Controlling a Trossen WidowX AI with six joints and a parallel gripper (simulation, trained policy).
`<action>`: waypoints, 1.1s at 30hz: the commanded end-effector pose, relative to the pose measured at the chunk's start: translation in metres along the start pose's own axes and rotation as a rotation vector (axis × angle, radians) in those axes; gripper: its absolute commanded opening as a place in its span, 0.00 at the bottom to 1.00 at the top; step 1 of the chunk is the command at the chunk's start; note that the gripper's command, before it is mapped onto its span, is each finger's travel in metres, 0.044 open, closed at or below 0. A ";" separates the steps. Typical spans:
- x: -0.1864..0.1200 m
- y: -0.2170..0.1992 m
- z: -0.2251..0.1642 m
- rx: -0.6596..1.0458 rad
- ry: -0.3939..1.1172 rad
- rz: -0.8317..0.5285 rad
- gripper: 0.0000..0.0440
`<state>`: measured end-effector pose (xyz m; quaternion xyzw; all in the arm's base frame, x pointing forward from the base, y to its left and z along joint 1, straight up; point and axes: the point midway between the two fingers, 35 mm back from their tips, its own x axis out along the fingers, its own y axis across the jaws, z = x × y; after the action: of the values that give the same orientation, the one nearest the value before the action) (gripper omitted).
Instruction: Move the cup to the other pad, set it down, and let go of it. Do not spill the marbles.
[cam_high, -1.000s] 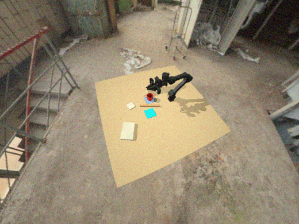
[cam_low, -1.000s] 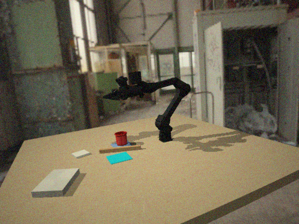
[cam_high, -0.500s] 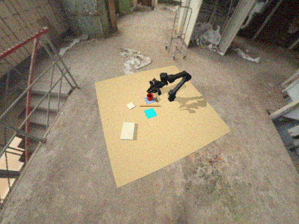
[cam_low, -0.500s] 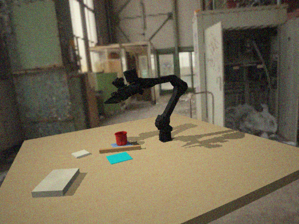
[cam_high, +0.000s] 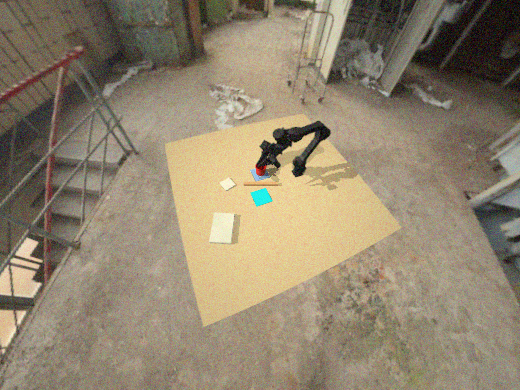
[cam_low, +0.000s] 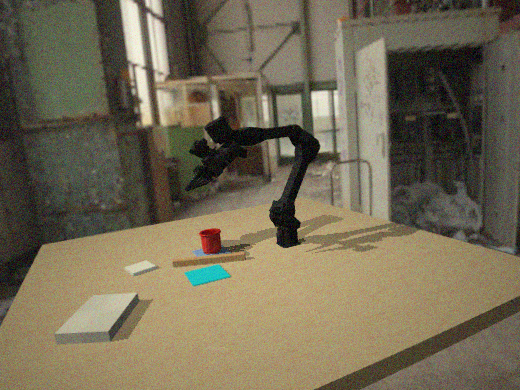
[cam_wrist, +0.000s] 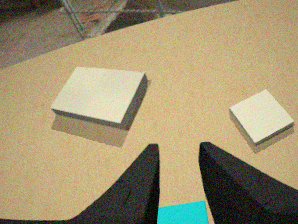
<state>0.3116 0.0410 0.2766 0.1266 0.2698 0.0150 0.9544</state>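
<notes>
Two dark fingers of the claw (cam_high: 260, 164) (cam_low: 190, 188) (cam_wrist: 179, 145) stand slightly apart with nothing between them; it is released, narrowly open. The claw tilts downward, high over the desk (cam_high: 300, 250) (cam_low: 320, 310) (cam_wrist: 185, 75), at the end of the bent black arm (cam_high: 312, 145) (cam_low: 297, 175). Below and apart from it, the red cup (cam_high: 261, 171) (cam_low: 210, 242) stands upright on the blue pad (cam_high: 256, 177) (cam_low: 198, 253). Its marbles are hidden. Across a wooden strip (cam_high: 262, 184) (cam_low: 209, 259) lies the cyan pad (cam_high: 261, 197) (cam_low: 207, 275) (cam_wrist: 183, 214).
</notes>
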 end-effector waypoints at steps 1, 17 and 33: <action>0.002 0.000 -0.005 0.011 0.056 -0.018 0.20; 0.006 -0.006 -0.032 0.013 0.324 -0.110 0.24; 0.001 -0.022 -0.055 -0.025 0.579 -0.209 0.25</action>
<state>0.2853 0.0365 0.2276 0.0856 0.5262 -0.0383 0.8452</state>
